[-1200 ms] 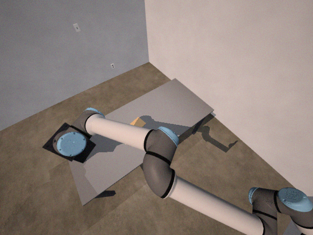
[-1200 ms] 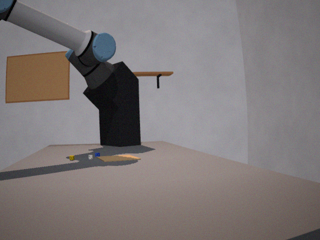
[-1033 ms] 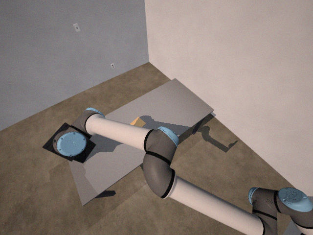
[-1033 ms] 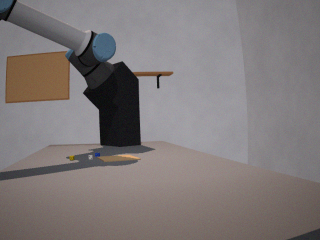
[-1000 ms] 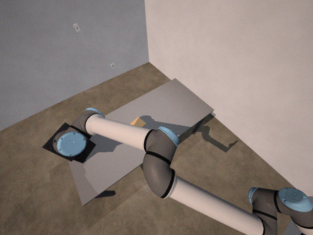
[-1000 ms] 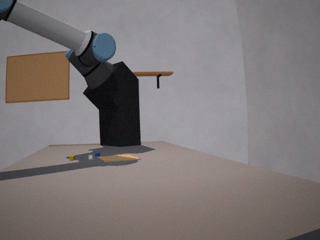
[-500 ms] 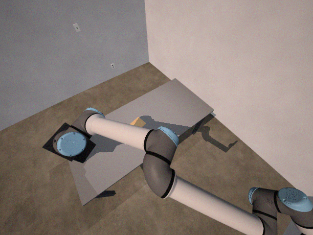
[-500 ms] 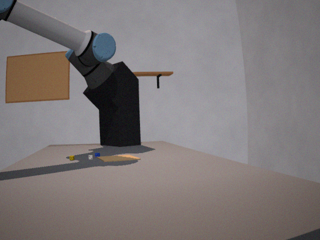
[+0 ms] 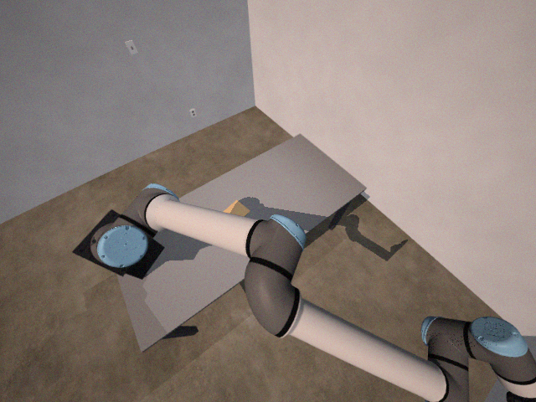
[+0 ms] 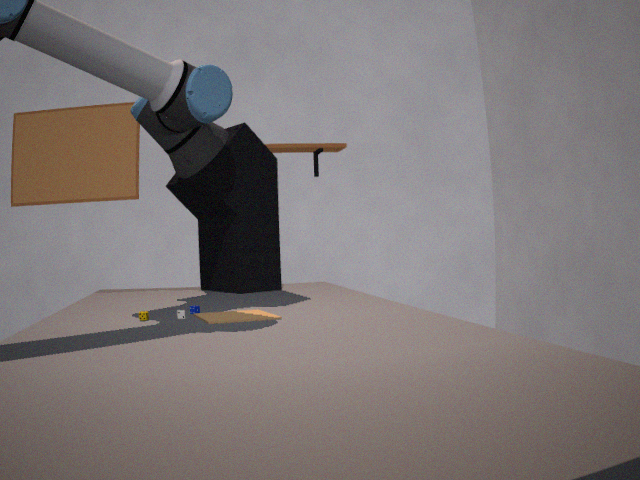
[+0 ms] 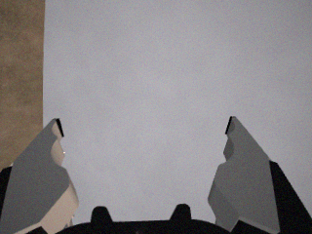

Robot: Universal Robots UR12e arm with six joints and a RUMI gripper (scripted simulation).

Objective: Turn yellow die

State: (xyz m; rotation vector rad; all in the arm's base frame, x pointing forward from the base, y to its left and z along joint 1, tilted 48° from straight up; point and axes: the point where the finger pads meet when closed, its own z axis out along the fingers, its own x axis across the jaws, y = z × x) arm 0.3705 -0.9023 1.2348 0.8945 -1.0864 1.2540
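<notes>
Pale walls stand behind a long table point(image 9: 286, 172) point(image 10: 361, 392) point(image 11: 146, 73), with the arm's shadow lying across part of it. On it, in the exterior view, the yellow die point(image 10: 143, 316) sits off to the left, off the mat point(image 10: 227, 317) point(image 9: 237, 208). Between the two are a white die point(image 10: 180, 314) and, a little farther back, a blue die point(image 10: 194, 309), which looks close to the mat's left edge.

The tool point(image 11: 145, 118) is spread fully wide with nothing in it, and the wrist view shows no die between its fingers. The step in hand, I judge, is getting to the yellow die. Best to travel high, line up squarely over it, then come straight down with the fingers on two opposite side faces, away from the white die. Its top number is too small to read from here, so check that before choosing which way to roll it. After turning, carry it above the other two, lower it level well inside the mat, and let go only once it rests flat.

My outer arm section point(image 9: 368, 350) and the wrist joints point(image 9: 498, 331) at its end, lower right in the top view, sit slightly farther up and left than in the pictures from moments ago. The shift is small, plainest at the blue-capped joints: both blue caps, and the dark housing between them, have edged toward the upper left together. On the floor by the pale wall, the far end of my shadow point(image 9: 372, 245) has altered a little in outline, its tip drawn slightly longer.
</notes>
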